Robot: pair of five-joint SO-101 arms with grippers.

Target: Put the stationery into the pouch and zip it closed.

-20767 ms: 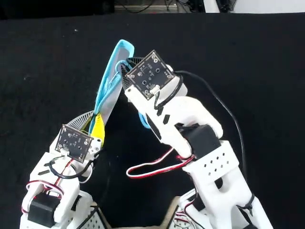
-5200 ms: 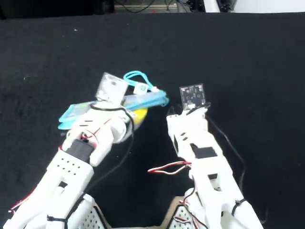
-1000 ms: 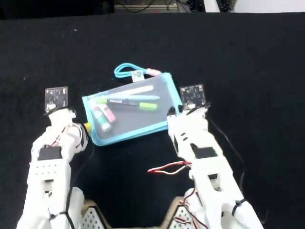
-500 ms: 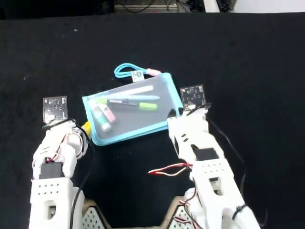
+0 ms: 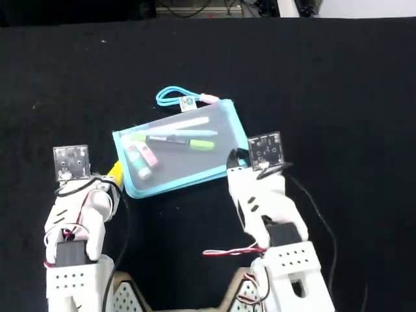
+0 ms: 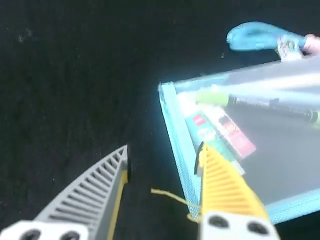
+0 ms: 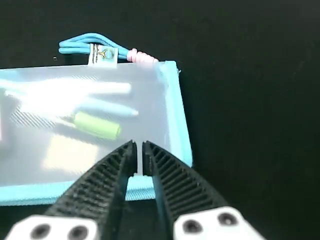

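On the black table [image 5: 338, 97]: your pouch [image 5: 185, 162] lies flat between the two arms.
Long axis: left to right, right end angled away; the pens [image 5: 174, 138] inside run along it.
Material: frosted plastic, blue trim (cord loop [image 5: 169, 97] at the far edge).
Left gripper [image 6: 163, 147]: fingers apart, by the left end.
Right gripper [image 7: 138, 145]: fingers together, empty, at the near-right corner.

Pouch [image 5: 188, 166]: smooth frosted translucent plastic, light-blue woven trim | cord loop [image 5: 170, 97]: blue braided textile | table cover [image 5: 338, 97]: matt black cloth | left gripper [image 6: 163, 150]: ribbed yellow and grey plastic | right gripper [image 7: 138, 144]: ribbed matt black plastic | arm shells [image 5: 263, 195]: glossy white plastic
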